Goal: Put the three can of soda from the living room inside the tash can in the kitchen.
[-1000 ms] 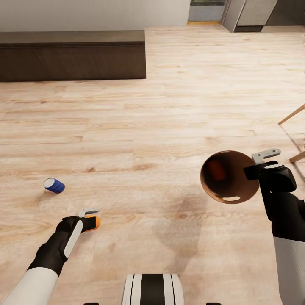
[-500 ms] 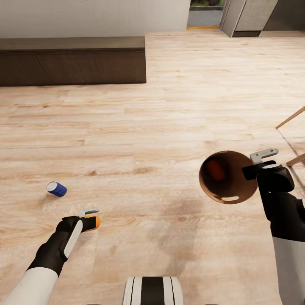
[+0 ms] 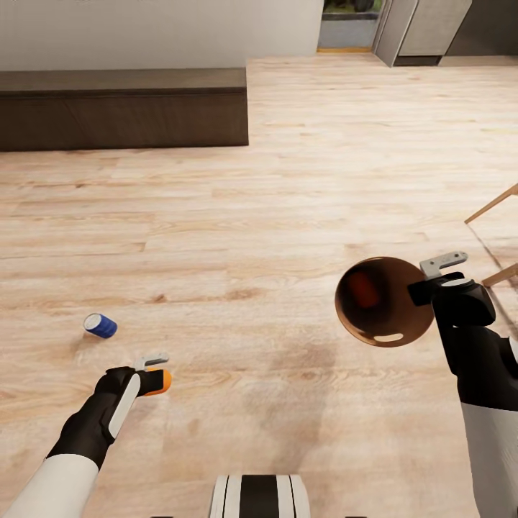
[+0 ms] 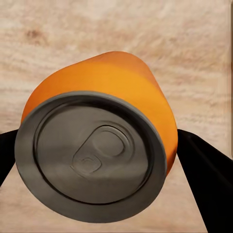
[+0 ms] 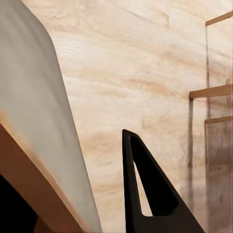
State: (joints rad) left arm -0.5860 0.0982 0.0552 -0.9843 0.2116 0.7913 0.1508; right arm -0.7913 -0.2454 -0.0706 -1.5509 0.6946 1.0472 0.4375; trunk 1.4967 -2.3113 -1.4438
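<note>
A: What lay at the left?
B: A blue can upright on the floor, near the left gripper, whose jaws clamped an orange can.
A: And right?
B: The right gripper pinched the bin by its rim, a reddish can inside.

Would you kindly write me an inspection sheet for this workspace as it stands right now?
Surface: pale wooden plank floor.
Job's things: orange cylindrical soda can held by the left claw; dark blue soda can standing upright on the floor; reddish can inside the tapered round bin with brown interior.
Clutter: nothing seen.
Grippers: left claw shut on the orange can; right claw gripping the bin's rim.
Cables: nothing seen.
Surroundings: long low dark-brown bench; wooden furniture legs; grey cabinets.
</note>
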